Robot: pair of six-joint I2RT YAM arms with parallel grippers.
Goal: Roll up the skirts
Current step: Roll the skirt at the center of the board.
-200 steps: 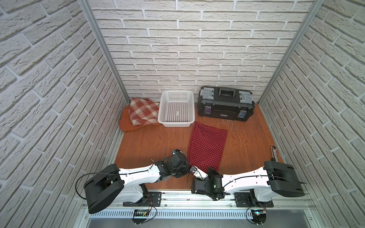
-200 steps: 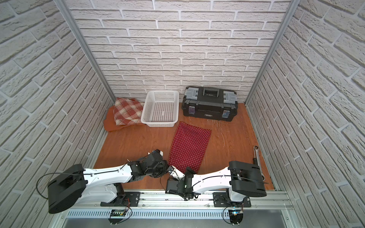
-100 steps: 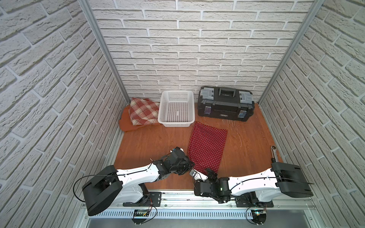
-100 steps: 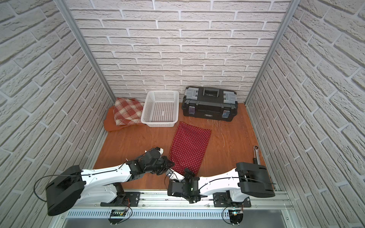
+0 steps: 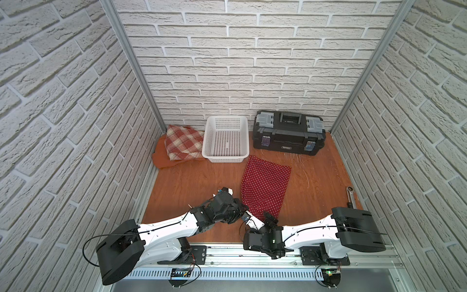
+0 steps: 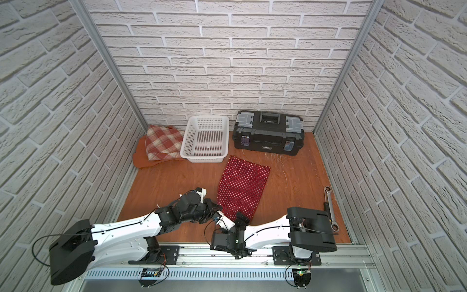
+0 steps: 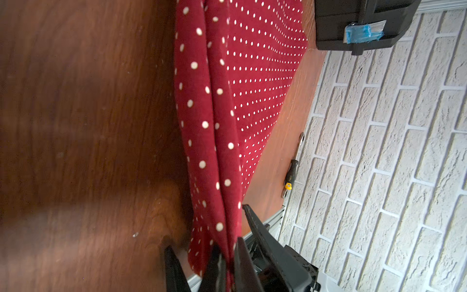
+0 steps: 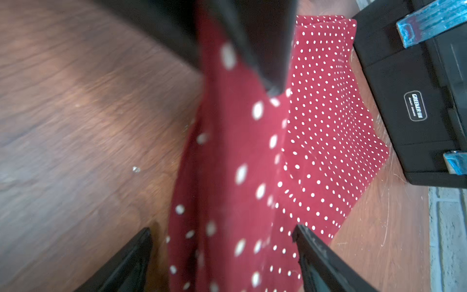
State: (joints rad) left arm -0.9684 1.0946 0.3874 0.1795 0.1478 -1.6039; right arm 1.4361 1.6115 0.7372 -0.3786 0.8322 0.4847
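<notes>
The dark red polka-dot skirt [image 5: 265, 184] [image 6: 242, 182] lies flat mid-table, with its near edge gathered and lifted. My left gripper [image 5: 243, 209] [image 7: 226, 250] is shut on that bunched near edge [image 7: 217, 151]. My right gripper [image 5: 260, 218] [image 8: 222, 231] is open right beside it, its fingers standing on either side of the same hanging fold [image 8: 227, 177] without closing on it. The plaid skirt [image 5: 184, 142] [image 6: 164, 142] lies on the rust-orange skirt [image 5: 161, 159] [image 6: 141, 159] in the far left corner.
A white mesh basket [image 5: 225, 158] stands at the back, between the stacked skirts and a black toolbox [image 5: 288, 132]. A ratchet wrench [image 5: 350, 194] lies by the right wall. Both arms reach in from the near rail.
My left gripper has risen with the skirt's near edge in it. The right arm has barely moved, and its open gripper is still by the fold.
</notes>
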